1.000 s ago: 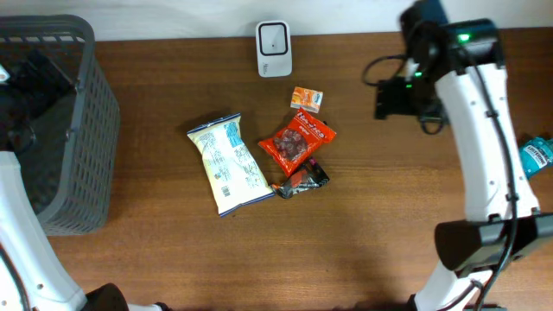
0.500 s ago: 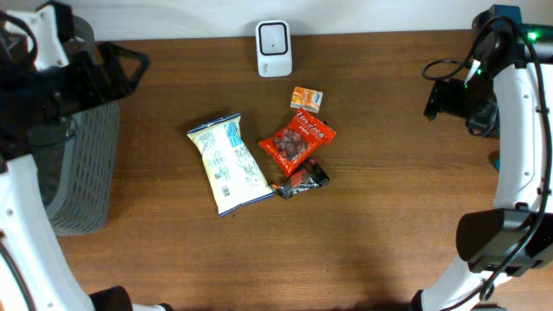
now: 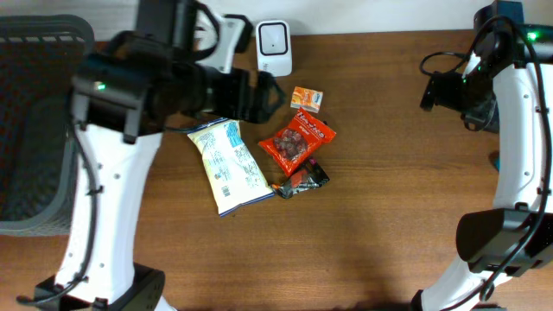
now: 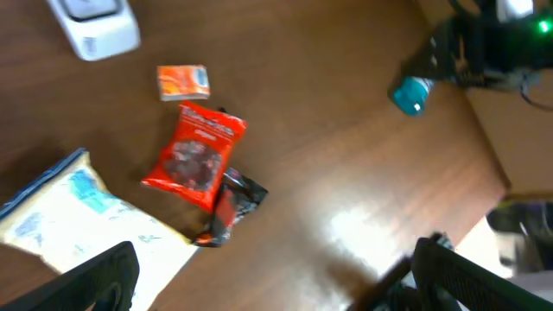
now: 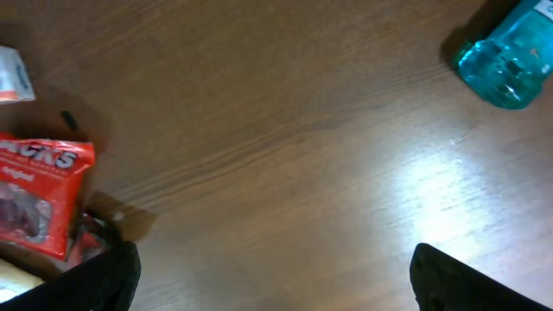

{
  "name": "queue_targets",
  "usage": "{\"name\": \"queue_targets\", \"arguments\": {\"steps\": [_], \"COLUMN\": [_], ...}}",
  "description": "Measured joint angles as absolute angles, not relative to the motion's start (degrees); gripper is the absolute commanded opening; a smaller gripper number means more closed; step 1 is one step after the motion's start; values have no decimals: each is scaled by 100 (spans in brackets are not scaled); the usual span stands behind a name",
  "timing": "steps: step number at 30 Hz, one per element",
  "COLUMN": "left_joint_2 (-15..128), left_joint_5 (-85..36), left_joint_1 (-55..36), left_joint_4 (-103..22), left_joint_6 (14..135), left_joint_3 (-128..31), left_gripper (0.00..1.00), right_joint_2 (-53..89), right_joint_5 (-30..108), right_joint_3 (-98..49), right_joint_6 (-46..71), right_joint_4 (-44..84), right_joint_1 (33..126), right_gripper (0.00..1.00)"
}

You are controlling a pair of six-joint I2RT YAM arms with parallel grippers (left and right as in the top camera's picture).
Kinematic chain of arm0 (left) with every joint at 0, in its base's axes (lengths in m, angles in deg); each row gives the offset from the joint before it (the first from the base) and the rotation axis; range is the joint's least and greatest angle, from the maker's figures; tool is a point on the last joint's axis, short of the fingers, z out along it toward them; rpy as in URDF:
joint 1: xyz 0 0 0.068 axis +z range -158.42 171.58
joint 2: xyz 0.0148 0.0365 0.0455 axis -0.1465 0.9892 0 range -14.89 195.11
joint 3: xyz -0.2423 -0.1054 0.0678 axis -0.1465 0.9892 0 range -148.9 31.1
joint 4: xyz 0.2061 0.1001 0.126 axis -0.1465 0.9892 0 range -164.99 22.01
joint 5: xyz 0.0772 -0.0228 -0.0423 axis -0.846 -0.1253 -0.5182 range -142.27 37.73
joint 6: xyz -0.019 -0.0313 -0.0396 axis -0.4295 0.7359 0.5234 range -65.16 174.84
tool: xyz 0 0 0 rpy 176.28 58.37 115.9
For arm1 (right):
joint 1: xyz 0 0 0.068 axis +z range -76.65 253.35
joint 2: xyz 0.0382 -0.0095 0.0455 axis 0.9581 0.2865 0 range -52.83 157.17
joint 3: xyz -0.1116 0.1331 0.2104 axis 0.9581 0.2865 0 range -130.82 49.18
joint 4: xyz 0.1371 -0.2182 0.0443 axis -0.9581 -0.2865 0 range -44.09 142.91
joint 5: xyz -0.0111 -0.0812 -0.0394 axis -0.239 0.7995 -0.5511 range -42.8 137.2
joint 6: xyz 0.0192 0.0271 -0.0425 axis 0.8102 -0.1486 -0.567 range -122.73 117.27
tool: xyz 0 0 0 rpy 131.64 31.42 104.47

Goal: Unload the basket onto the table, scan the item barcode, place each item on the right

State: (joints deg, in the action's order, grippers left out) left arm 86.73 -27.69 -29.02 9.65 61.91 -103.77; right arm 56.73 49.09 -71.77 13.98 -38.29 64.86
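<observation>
Several packets lie mid-table: a white and blue bag (image 3: pixel 229 164) (image 4: pixel 60 216), a red snack bag (image 3: pixel 297 142) (image 4: pixel 194 155) (image 5: pixel 39 194), a small orange packet (image 3: pixel 307 98) (image 4: pixel 183 82) and a dark wrapper (image 3: pixel 301 180) (image 4: pixel 229 203). The white scanner (image 3: pixel 273 48) (image 4: pixel 93 26) stands at the table's back edge. My left gripper (image 3: pixel 262 95) (image 4: pixel 276 281) hangs open above the table, just left of the orange packet, holding nothing. My right gripper (image 3: pixel 429 91) (image 5: pixel 285 276) is open and empty above bare wood, far right of the packets.
A grey basket (image 3: pixel 34 130) fills the left end of the table. A teal bottle (image 5: pixel 510 56) (image 4: pixel 412 93) lies near the right edge, mostly hidden by the right arm in the overhead view. Bare wood lies between the packets and the bottle.
The left arm has swung from over the basket to above the packets. The right arm moved to the right edge, then held still. Both grippers stayed open.
</observation>
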Motion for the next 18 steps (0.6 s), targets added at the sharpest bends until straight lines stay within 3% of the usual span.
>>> {"name": "queue_targets", "arguments": {"steps": [11, 18], "left_joint_2": [9491, 10188], "left_joint_5": [-3136, -3226], "left_joint_1": [-3941, -4139], "left_joint_4": [962, 960], "left_joint_6": [6455, 6820], "left_joint_3": [-10380, -10380], "left_gripper": [99, 99], "right_joint_2": [5673, 5673], "right_joint_5": [4769, 4769], "right_joint_3": [-7177, -7177], "right_joint_6": [1396, 1396], "right_joint_4": [-3724, -3683], "right_joint_1": [6486, 6486], "right_gripper": [99, 99]}}
